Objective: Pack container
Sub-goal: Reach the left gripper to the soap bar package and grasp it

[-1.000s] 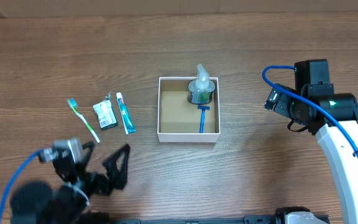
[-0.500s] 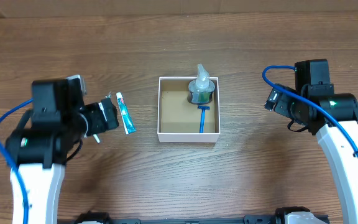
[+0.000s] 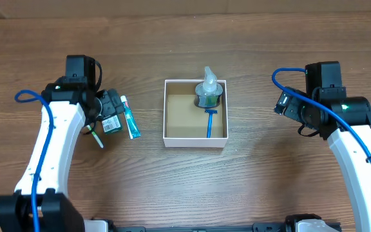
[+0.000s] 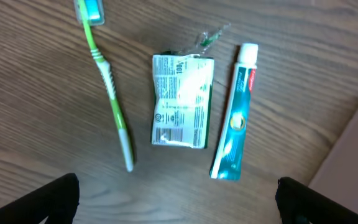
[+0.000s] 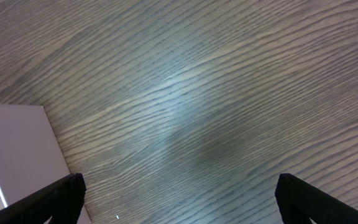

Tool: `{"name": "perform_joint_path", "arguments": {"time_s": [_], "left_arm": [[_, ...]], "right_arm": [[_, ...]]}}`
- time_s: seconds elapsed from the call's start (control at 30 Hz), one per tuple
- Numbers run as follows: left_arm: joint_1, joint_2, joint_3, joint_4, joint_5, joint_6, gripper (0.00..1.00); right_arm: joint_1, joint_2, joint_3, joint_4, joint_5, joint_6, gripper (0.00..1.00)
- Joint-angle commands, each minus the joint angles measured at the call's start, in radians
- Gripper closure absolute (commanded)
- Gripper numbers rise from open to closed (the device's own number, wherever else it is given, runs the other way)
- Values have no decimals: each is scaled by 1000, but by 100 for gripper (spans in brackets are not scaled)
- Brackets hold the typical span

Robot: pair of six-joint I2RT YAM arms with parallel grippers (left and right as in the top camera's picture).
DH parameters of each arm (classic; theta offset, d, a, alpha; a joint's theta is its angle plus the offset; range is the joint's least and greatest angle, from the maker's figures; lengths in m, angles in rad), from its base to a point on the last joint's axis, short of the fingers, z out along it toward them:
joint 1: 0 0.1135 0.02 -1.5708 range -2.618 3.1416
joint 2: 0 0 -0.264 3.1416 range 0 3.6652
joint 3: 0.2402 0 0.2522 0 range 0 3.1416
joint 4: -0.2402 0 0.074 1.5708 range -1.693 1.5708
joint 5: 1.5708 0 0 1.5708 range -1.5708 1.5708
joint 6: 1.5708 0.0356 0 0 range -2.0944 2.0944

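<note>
In the last second the left arm has swung down from the near-left of the table (image 3: 172, 187). The left fingers (image 4: 51, 199) now hang spread wide and empty above the green toothbrush (image 4: 112, 87), the small sachet (image 4: 182, 99) and the toothpaste tube (image 4: 234, 115), which lie side by side. A pick from this row looks next. The container (image 3: 195, 140) sits mid-table, right of the tube, already holding a bottle (image 3: 209, 90) and a blue razor (image 3: 210, 122). The right fingers (image 5: 61, 199), wide apart and empty, have not moved.
</note>
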Motion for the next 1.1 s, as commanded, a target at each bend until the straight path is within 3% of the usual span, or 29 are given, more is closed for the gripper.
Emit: {"name": "perform_joint_path", "arguments": {"time_s": [0.0,0.6,0.67,0.87,1.0,1.07], "left_arm": [[4,59,16,23,-23,-85,0],[4,341,-52,248,-6,-101,0],[4,341,-95,306,-6,-101,9],[4,341,-132,344,-8,-81,24],[4,341,-131,336,-3,-67,46],[5,341,-126,318,-4,-56,47]], "right_arm": [[-2,-8,24,5,7,4,0],[-2,-8,24,5,7,4,0],[-2,-8,24,5,7,4,0],[-2,-8,24,5,7,4,0],[-2,-8,24,5,7,4,0],[-2,-8,24,5,7,4,0]]}}
